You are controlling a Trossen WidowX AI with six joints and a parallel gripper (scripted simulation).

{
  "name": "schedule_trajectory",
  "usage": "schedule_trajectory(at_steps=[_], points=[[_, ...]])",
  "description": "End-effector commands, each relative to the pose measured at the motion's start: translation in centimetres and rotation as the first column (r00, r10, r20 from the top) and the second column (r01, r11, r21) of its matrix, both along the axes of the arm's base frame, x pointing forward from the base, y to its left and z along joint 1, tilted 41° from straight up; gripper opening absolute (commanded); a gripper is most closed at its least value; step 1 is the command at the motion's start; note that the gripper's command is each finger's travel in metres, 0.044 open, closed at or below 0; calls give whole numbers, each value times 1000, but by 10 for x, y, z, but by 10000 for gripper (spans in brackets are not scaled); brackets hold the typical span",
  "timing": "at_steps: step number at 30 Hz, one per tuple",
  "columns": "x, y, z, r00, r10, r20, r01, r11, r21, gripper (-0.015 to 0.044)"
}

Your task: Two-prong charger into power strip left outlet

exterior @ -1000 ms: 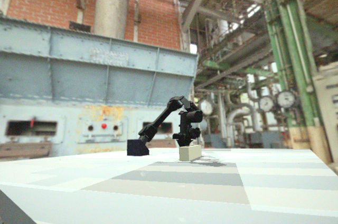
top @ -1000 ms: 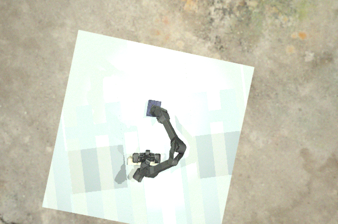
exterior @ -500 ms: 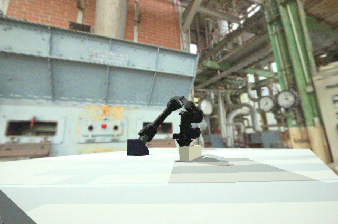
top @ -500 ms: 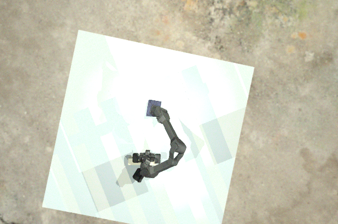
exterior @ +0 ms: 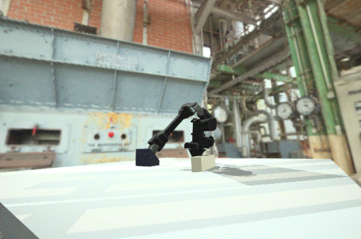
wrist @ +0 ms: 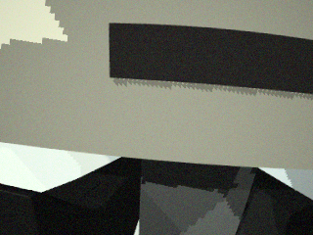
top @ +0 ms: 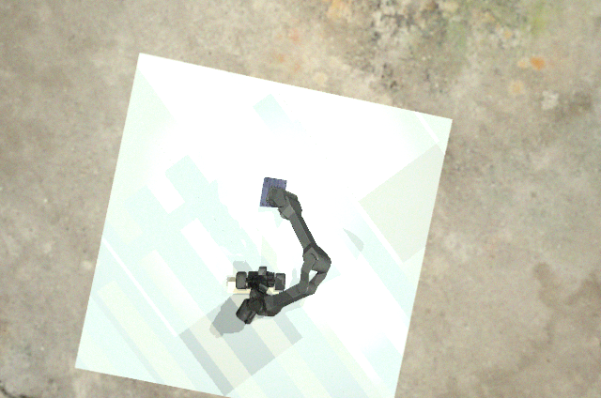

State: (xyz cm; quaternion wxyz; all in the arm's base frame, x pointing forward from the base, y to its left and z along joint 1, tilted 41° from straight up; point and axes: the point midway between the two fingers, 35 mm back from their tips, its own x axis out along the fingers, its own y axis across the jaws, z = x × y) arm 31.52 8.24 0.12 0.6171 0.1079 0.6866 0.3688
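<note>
The beige power strip (top: 230, 283) (exterior: 201, 163) (wrist: 59, 108) lies on the table. It fills the upper part of the wrist view, where a long dark rectangle shows on it; I cannot make out the outlet slots. My gripper (exterior: 197, 154) is directly above the strip, pointing down, its fingertips at or very near the strip's top. It is shut on the charger, a dark grey body (wrist: 188, 208) between the dark fingers at the bottom of the wrist view. The prongs are hidden, so I cannot tell whether they are in an outlet. From above, the arm hides the charger.
The arm's base stands at a dark blue block (top: 266, 186) (exterior: 143, 157), away from the strip. The arm bends out to one side between block and strip. Both stand on the pale, patterned table (top: 204, 107) (exterior: 163, 216), well inside its edges.
</note>
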Motion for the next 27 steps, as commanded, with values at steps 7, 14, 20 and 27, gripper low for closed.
schedule_trajectory(at_steps=[7,14,20,27], points=[[6,4,1,1000,2,24,-3,1000,9,0],[0,0,0,1000,0,-1,0,1000,0,0],[0,0,0,1000,0,-1,0,1000,0,0],[0,0,0,1000,0,-1,0,1000,0,184]])
